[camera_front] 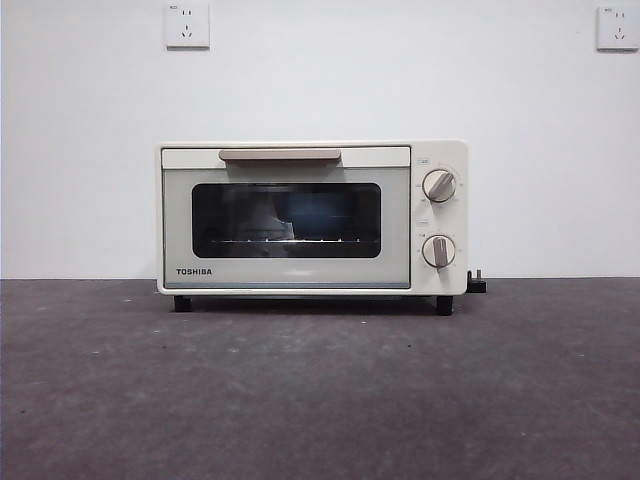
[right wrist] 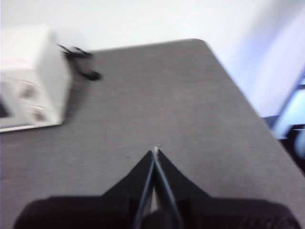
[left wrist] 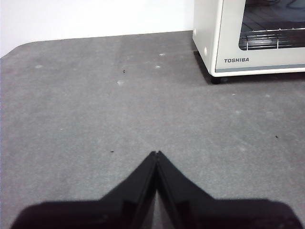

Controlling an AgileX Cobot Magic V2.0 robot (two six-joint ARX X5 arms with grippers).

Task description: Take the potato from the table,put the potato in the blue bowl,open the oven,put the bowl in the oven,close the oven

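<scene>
The cream-white TOSHIBA oven [camera_front: 312,218] stands at the back middle of the dark grey table [camera_front: 320,400], with its glass door closed and the beige handle up. A dim bluish shape [camera_front: 312,214] shows behind the glass above the wire rack; I cannot tell whether it is the blue bowl. The potato is out of view. My left gripper [left wrist: 156,153] is shut and empty, low over bare table, off the oven's [left wrist: 252,43] front corner on its TOSHIBA-label side. Shut and empty too, my right gripper [right wrist: 155,150] hovers off the knob side of the oven [right wrist: 28,81]. Neither arm shows in the front view.
A black power cord [right wrist: 78,64] lies behind the oven on its knob side, and its plug [camera_front: 476,284] pokes out at the oven's base. A white wall with two sockets [camera_front: 187,25] backs the table. The table's rounded corner [right wrist: 200,43] and edge run beside the right gripper.
</scene>
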